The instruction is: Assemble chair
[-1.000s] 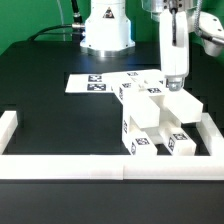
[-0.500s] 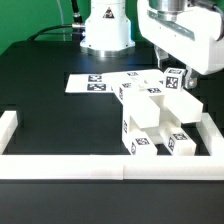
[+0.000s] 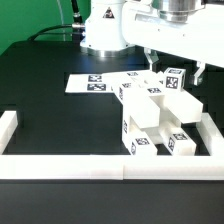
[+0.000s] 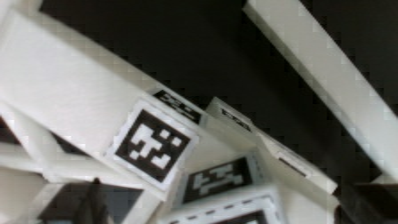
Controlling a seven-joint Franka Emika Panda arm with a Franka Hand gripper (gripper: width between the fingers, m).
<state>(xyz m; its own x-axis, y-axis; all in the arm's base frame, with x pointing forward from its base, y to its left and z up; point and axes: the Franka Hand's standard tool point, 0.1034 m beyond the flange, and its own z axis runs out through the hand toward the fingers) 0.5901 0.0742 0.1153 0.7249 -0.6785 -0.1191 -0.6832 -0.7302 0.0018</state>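
The white chair pieces (image 3: 155,115) stand bunched together at the exterior view's right, with black-and-white tags on several faces. A small tagged block (image 3: 175,79) sits at the top back of the bunch. My gripper (image 3: 177,68) hangs just over that block, open, with one finger on each side of it and nothing held. In the wrist view the gripper (image 4: 222,203) shows as dark fingertips (image 4: 80,200) at the picture's lower corners. Tagged white pieces (image 4: 157,140) fill the space between them.
The marker board (image 3: 98,83) lies flat behind the pieces. A white border rail (image 3: 90,166) runs along the front, with ends at the exterior view's left (image 3: 8,126) and right (image 3: 213,135). The robot's base (image 3: 105,30) stands at the back.
The wrist has turned from edge-on to broadside, so both spread fingers now show. The fingertips sit at the same height over the top tagged block. The chair pieces have not moved.
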